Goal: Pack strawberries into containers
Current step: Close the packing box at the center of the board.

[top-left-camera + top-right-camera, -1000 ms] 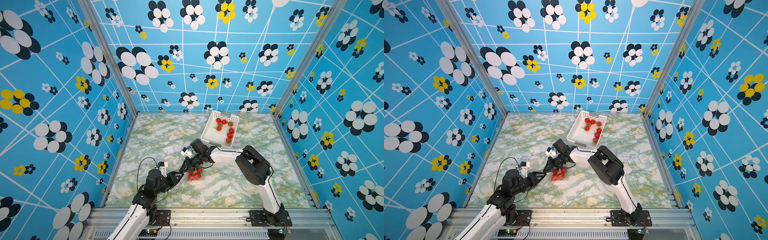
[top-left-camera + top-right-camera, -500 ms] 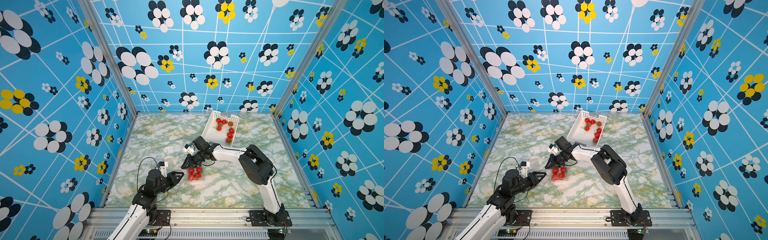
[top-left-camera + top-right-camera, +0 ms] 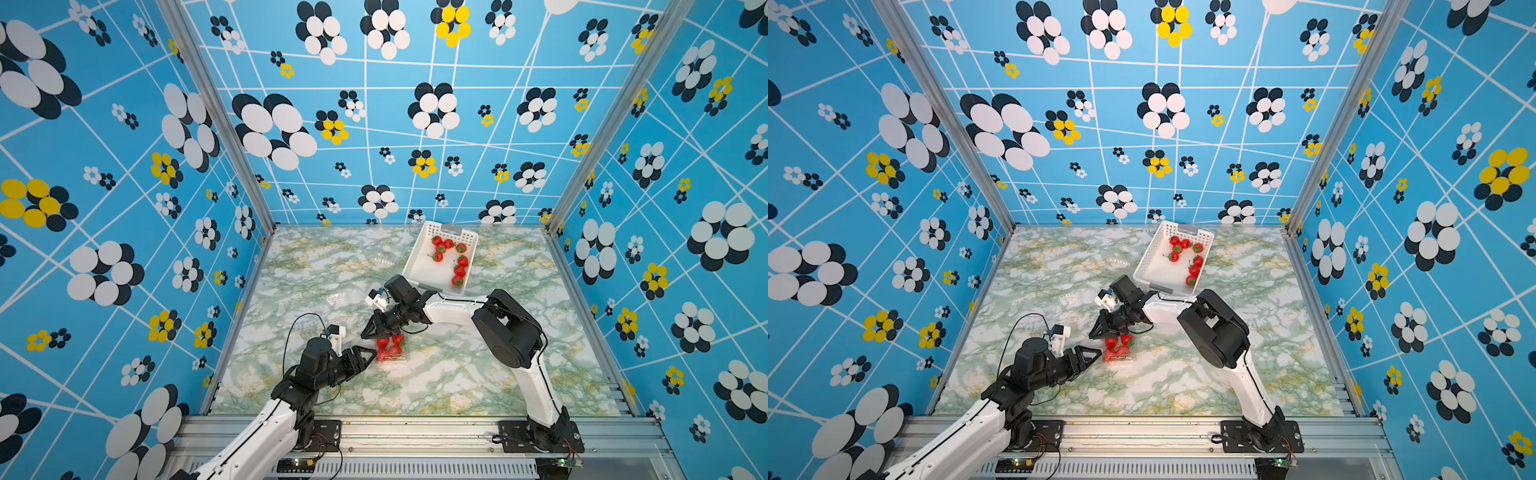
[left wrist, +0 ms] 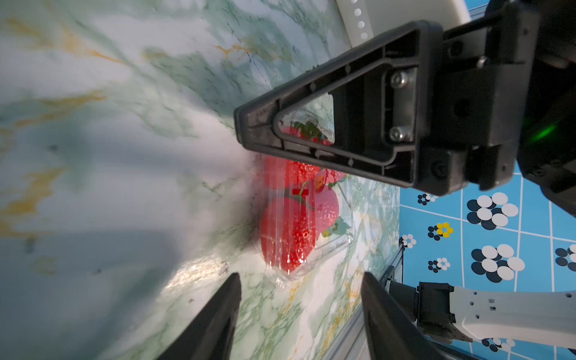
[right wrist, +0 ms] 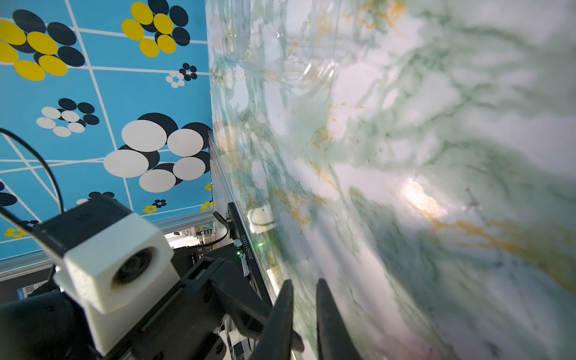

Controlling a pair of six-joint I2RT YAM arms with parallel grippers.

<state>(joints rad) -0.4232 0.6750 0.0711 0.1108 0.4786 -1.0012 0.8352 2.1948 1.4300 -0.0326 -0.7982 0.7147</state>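
Counter [image 3: 457, 374]: green-and-gold veined marble pattern.
Far side: white perforated basket [image 3: 419, 270], loose strawberries [image 3: 459, 262] inside.
Centre: clear container [image 4: 336, 246], packed strawberries [image 3: 384, 345] within.

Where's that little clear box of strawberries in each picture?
In a top view: clear box on the marble table, middle front.
In a top view: same place.
Left wrist: just ahead of the left pincer.
Right wrist: not in it.
Shared landmark: right pincer, tips beside the box.

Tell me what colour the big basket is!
The basket is white, with little holes; a top view shows it best.
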